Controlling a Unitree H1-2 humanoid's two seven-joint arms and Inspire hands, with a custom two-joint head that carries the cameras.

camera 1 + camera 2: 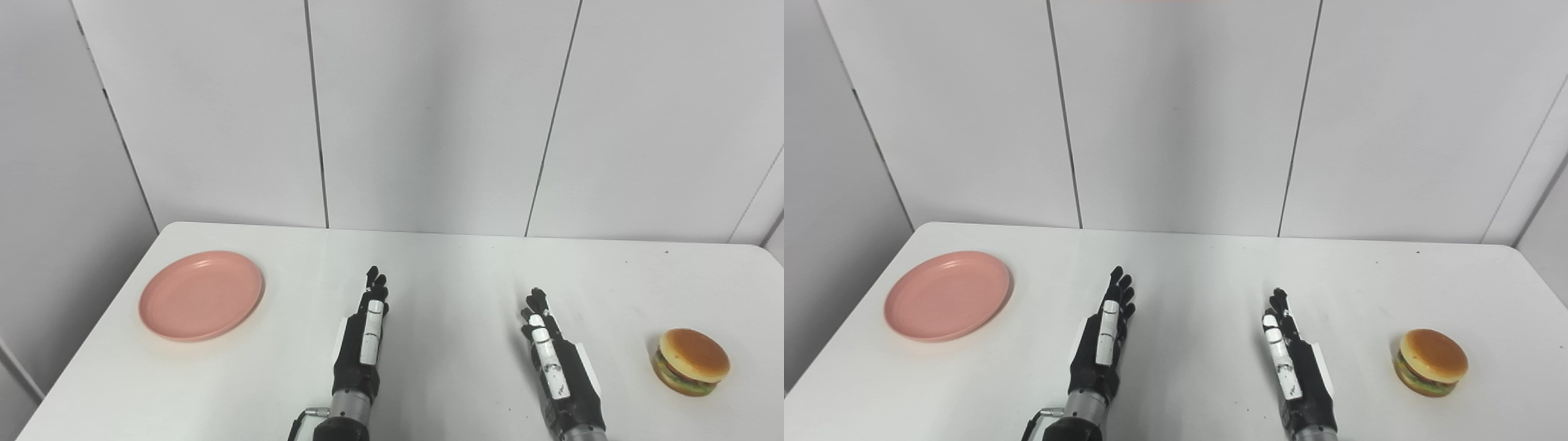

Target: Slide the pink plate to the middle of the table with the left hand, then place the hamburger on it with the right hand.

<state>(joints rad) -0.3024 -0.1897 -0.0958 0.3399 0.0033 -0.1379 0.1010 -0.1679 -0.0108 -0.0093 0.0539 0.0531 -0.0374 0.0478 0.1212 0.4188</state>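
The pink plate point(201, 295) is seen lying flat near the table's point(441, 269) left edge, towards the far left corner. The hamburger point(691, 361) is set near the right edge. Between them, both hands are held over the near middle with fingers stretched forward, grasping nothing: the left hand point(364, 334) and the right hand point(554, 361). Bare tabletop is seen between each hand and its object.

Lab test cell — bare white table point(453, 269), grey panel walls point(429, 110)
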